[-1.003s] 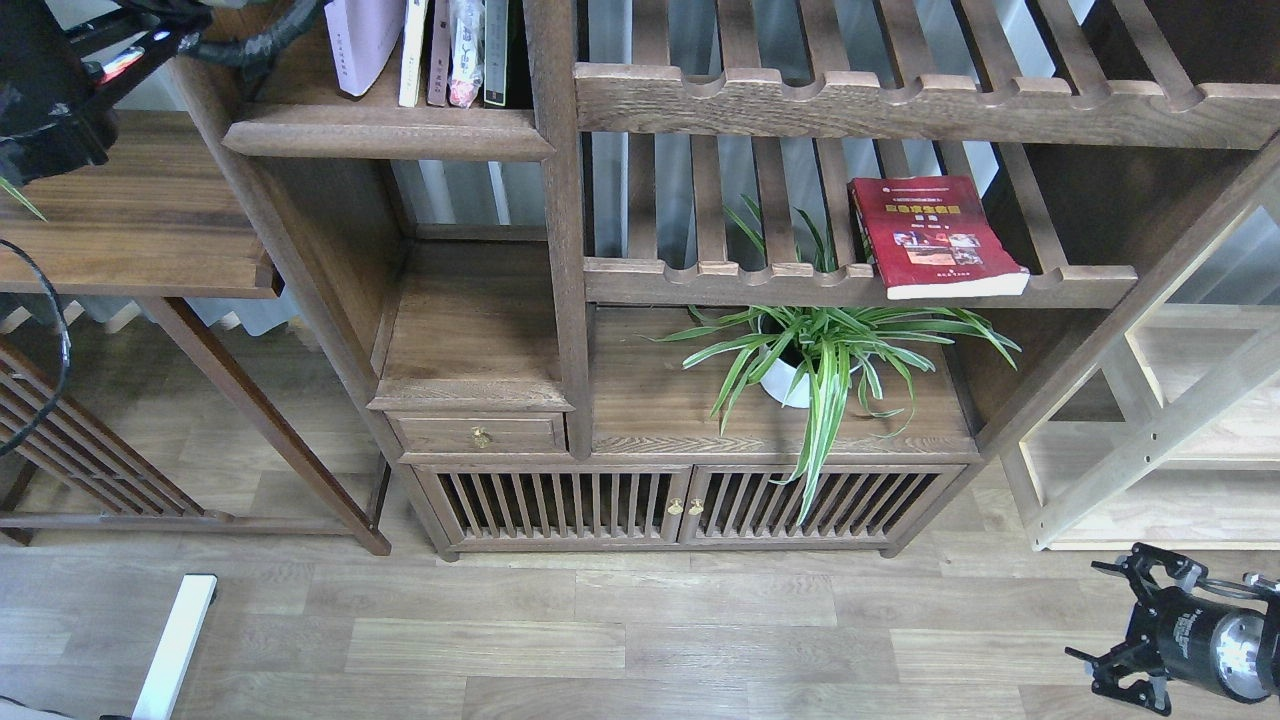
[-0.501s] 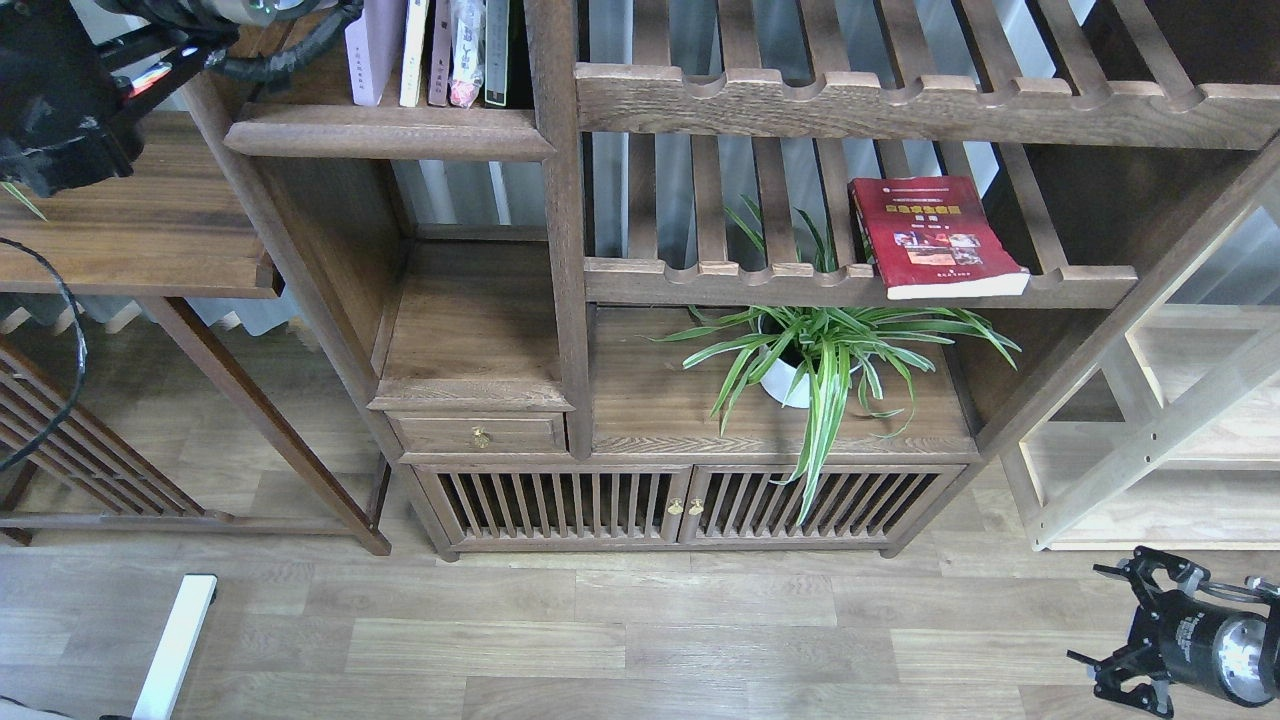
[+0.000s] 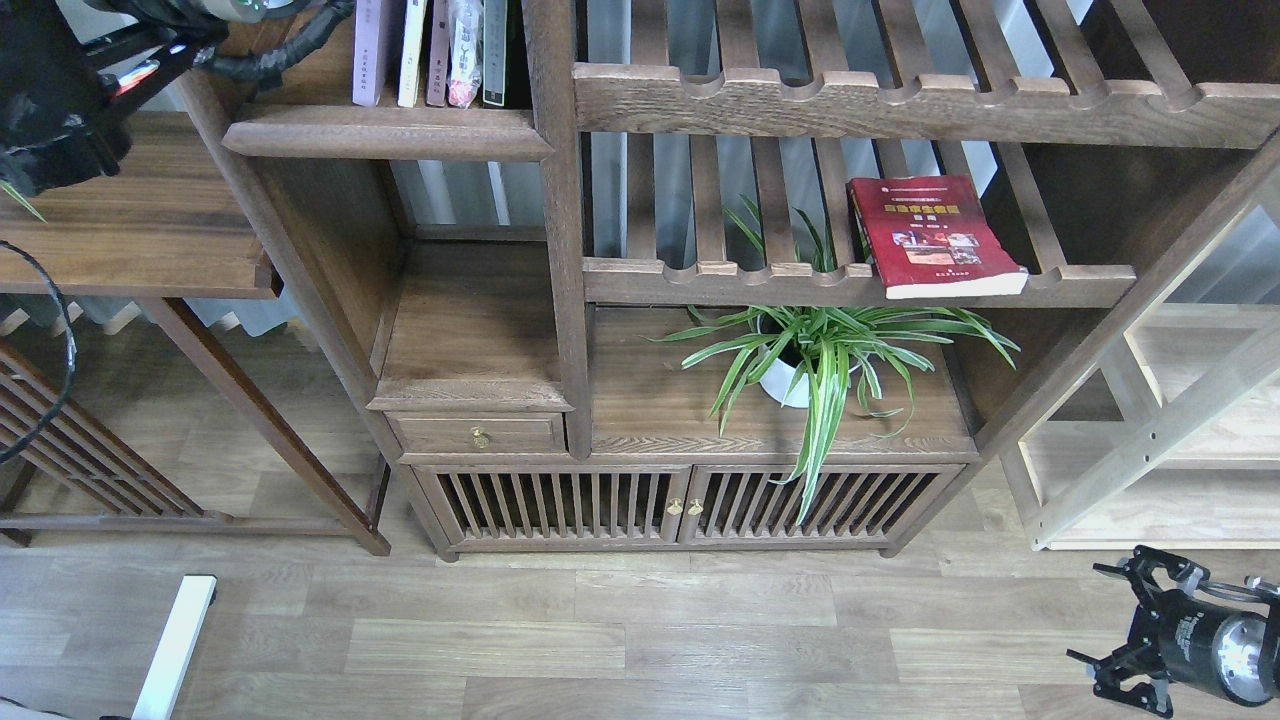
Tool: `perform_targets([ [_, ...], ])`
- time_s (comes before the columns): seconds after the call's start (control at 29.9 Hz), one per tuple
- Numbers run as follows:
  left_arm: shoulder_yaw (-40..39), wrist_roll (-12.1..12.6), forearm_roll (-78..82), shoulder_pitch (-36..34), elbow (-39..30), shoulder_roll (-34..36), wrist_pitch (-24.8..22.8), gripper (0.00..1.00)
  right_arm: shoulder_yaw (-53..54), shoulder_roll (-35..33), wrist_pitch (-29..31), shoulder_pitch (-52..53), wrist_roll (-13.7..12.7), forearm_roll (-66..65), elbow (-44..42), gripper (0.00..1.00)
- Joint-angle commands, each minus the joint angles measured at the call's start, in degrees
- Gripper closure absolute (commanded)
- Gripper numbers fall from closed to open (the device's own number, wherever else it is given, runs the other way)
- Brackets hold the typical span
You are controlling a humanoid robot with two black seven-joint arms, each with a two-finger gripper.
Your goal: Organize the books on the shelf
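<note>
On the shelf, a dark-brown board with rounded moulded edge, upright paperbacks stand (red book lies flat on a slatted rack to its right); left gripper beside them, right gripper below: jaw state of both cannot be determined.

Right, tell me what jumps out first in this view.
The red book lying flat on the slatted rack at right, with a leafy green plant in a white pot just below. At top left, a row of upright books stands on the dark shelf.
</note>
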Motion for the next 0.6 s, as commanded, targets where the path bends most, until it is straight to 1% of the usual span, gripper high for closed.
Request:
perform_targets([
  [0.0,-0.1,0.16,0.08,0.0,-1.85,1.02,0.0,0.18,0.0,-0.04,-0.02,0.0,0.0,0.0,0.08,0.0],
  [0.57,0.34,0.34,-0.01,0.0,-11.79,6.82,0.0,0.18,0.0,0.05,-0.02,0.09,0.0,0.0,0.08,0.0],
])
